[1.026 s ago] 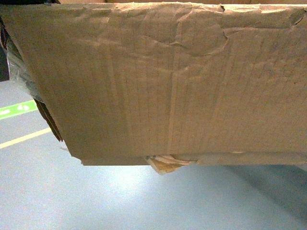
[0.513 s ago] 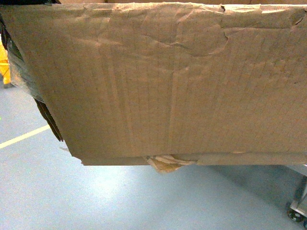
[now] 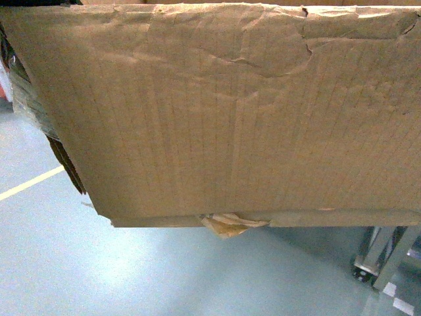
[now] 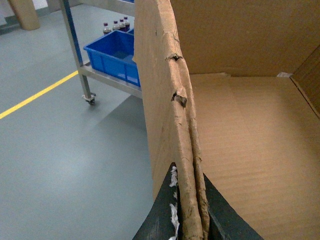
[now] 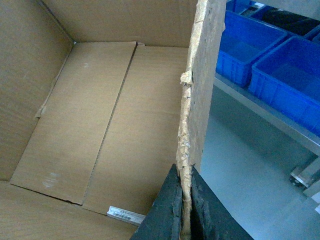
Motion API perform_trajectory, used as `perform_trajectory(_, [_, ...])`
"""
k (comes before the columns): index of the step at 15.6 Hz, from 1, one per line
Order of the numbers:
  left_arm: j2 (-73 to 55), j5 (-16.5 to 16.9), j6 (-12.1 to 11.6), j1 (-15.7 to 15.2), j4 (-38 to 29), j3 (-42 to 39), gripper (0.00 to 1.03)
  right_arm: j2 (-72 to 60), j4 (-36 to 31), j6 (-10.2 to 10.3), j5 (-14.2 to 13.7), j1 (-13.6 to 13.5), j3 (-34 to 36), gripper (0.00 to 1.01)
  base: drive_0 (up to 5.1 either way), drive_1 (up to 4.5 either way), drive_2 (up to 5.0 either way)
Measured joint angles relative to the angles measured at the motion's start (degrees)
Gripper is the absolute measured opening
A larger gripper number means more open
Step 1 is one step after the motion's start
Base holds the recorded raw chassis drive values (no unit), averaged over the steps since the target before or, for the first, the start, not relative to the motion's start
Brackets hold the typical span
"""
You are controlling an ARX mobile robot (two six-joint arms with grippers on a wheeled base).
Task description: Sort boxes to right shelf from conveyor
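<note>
While clamped by both tools [image 4: 192, 225] [image 5: 184, 220], corrugated carton [image 3: 223, 112], ragged-edged, creased.

Your head view faces the carton [image 3: 217, 118] side-on at very close range, floor [image 3: 131, 276] below. Each wrist camera looks down along a torn top edge from just behind its gripper [image 4: 192, 220] [image 5: 184, 215]; both share the carton's inside bottom.

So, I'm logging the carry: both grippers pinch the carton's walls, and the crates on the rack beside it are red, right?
Not quite: the crates are blue, as both wrist views show. The rest holds: the left gripper and right gripper each pinch a wall of the carton.
</note>
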State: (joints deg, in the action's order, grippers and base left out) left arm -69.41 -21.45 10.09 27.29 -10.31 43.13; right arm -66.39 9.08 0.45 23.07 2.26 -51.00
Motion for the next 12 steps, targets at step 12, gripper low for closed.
perform_trajectory(12, [0.0, 0.0, 0.0, 0.0, 0.0, 0.0, 0.04, 0.0, 0.0, 0.0, 0.0, 0.0, 0.0, 0.02, -1.6, -1.60, -1.6])
